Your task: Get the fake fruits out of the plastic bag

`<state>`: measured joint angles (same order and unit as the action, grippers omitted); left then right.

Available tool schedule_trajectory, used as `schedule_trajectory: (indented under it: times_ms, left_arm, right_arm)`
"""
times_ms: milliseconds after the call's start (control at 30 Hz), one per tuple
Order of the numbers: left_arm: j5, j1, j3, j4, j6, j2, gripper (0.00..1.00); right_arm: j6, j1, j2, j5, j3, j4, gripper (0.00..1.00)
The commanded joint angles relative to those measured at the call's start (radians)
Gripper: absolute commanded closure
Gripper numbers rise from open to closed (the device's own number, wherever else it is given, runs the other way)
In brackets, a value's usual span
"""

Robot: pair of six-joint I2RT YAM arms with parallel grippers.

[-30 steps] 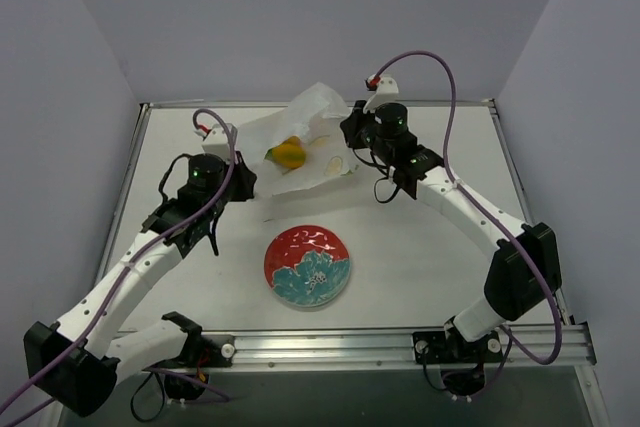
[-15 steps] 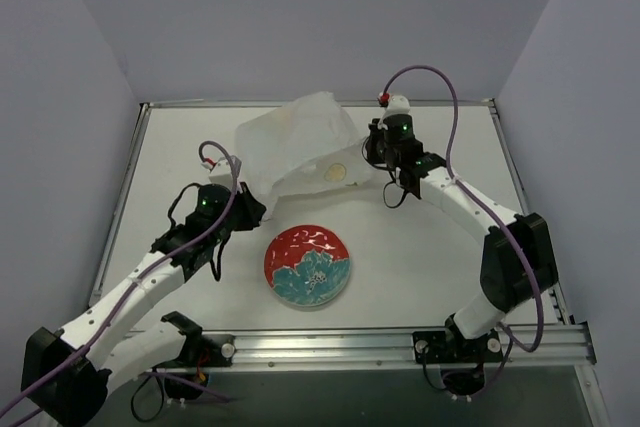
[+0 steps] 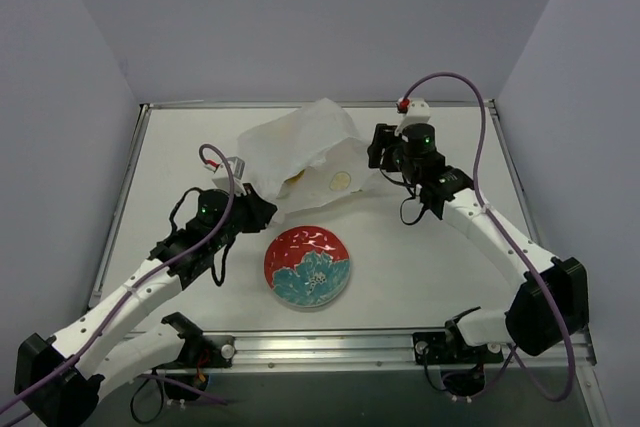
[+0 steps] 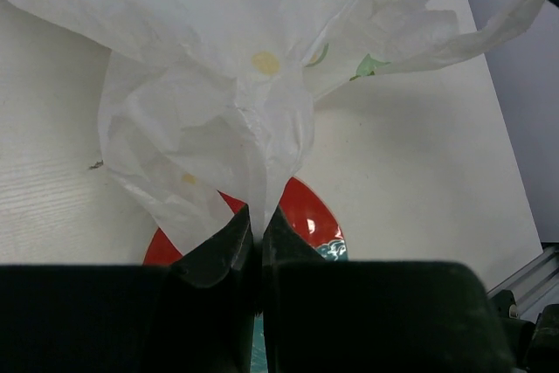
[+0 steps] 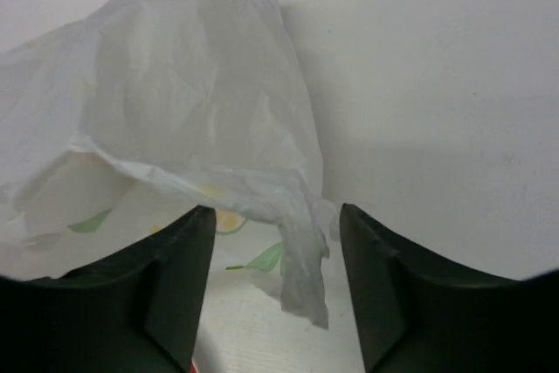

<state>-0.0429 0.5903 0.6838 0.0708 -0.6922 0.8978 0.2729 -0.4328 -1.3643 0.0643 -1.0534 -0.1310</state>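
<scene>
left gripper (image 4: 256, 223) has dragged back, clamped tight on a twist of the plastic bag (image 3: 300, 142), and the mango seen a second ago is now veiled. fake fruits (image 3: 341, 180) lie ahead of its tips, still under film. right gripper (image 5: 272, 211) gapes wide, holding nothing, film dangling in front of it. the plate (image 3: 308, 269) sits just under the left fingers, with room on the table (image 3: 450, 257) behind the right.

Left fingers (image 4: 214, 259) together, right fingers (image 5: 179, 286) apart
</scene>
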Motion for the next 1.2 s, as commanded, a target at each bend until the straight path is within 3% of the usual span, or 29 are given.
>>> schedule_trajectory:
  times_ms: [0, 33, 100, 267, 333, 400, 433, 500, 633, 767, 833, 867, 900, 967, 1167]
  left_arm:
    - [-0.017, 0.006, 0.055, -0.054, -0.015, 0.003, 0.98]
    - [-0.017, 0.006, 0.065, -0.054, -0.015, 0.001, 0.98]
    - [-0.026, 0.006, 0.101, -0.089, -0.015, 0.004, 0.98]
    - [-0.041, 0.006, 0.203, -0.072, 0.000, 0.053, 0.98]
    - [-0.046, 0.006, 0.242, -0.072, 0.006, 0.069, 0.98]
    - [-0.045, 0.006, 0.263, -0.032, 0.011, 0.075, 0.98]
    - [-0.040, 0.006, 0.279, -0.026, 0.017, 0.076, 0.98]
    - [-0.034, 0.006, 0.290, 0.004, 0.029, 0.078, 0.98]
    - [-0.032, 0.006, 0.319, 0.032, 0.048, 0.096, 0.98]
    - [-0.038, 0.006, 0.400, 0.049, 0.062, 0.130, 0.98]
    - [-0.029, 0.002, 0.451, 0.086, 0.083, 0.167, 0.98]
    - [-0.023, 0.000, 0.515, 0.101, 0.092, 0.196, 0.97]
    - [-0.025, -0.003, 0.548, 0.112, 0.109, 0.213, 0.98]
    - [-0.028, -0.006, 0.655, 0.148, 0.131, 0.245, 0.98]
    - [0.018, -0.017, 0.907, 0.302, 0.207, 0.297, 0.98]
  right_arm:
    - [-0.029, -0.006, 0.138, 0.011, -0.025, 0.043, 0.41]
    - [-0.029, -0.010, 0.175, -0.003, -0.040, 0.065, 0.35]
    - [-0.029, -0.032, 0.211, -0.036, -0.043, 0.070, 0.33]
    - [-0.067, -0.217, 0.231, -0.044, -0.020, 0.068, 0.47]
    - [-0.074, -0.242, 0.200, 0.029, -0.010, 0.071, 0.46]
    - [-0.086, -0.241, 0.195, 0.113, 0.016, 0.074, 0.38]
    - [-0.093, -0.238, 0.195, 0.161, 0.027, 0.077, 0.17]
    - [-0.116, -0.212, 0.191, 0.138, 0.049, 0.094, 0.00]
    - [-0.172, -0.187, 0.110, 0.100, 0.084, 0.085, 0.00]
    - [-0.169, -0.095, -0.034, 0.152, 0.012, 0.074, 0.00]
    - [-0.155, -0.066, -0.105, 0.117, -0.061, 0.057, 0.10]
    - [-0.152, -0.061, -0.125, 0.077, -0.088, 0.054, 0.21]
    - [-0.138, -0.066, -0.148, 0.059, -0.141, 0.054, 0.55]
    - [-0.115, -0.083, -0.124, 0.052, -0.180, 0.056, 0.99]
    - [-0.120, -0.176, 0.016, 0.062, -0.336, 0.094, 1.00]
